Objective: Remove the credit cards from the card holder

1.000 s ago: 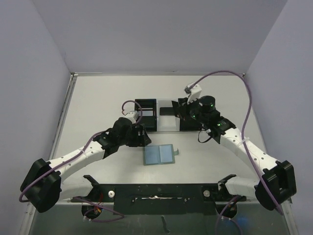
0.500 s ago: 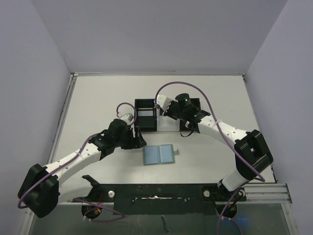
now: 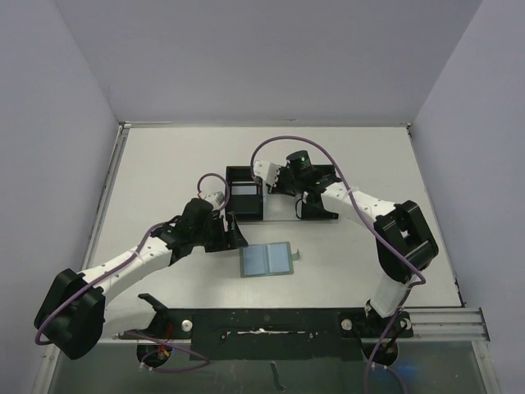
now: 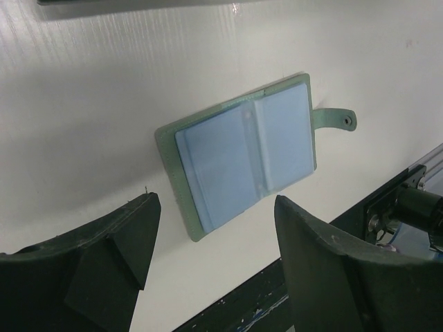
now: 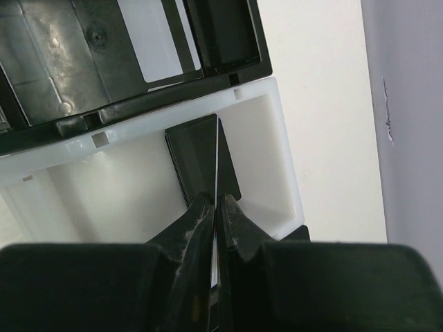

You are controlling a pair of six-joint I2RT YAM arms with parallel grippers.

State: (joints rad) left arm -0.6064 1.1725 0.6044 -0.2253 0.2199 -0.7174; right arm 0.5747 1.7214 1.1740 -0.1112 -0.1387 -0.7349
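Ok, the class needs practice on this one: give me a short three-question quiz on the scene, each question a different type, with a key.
1. True or false: the card holder lies open and flat.
2. The right hand is: A open; B shut on a thin card; C shut on the card holder.
3. Short answer: what colour is the loose card lying in the white tray?
Key: 1 true; 2 B; 3 black.

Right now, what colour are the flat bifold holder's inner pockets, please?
The inner pockets are pale blue; left wrist view.
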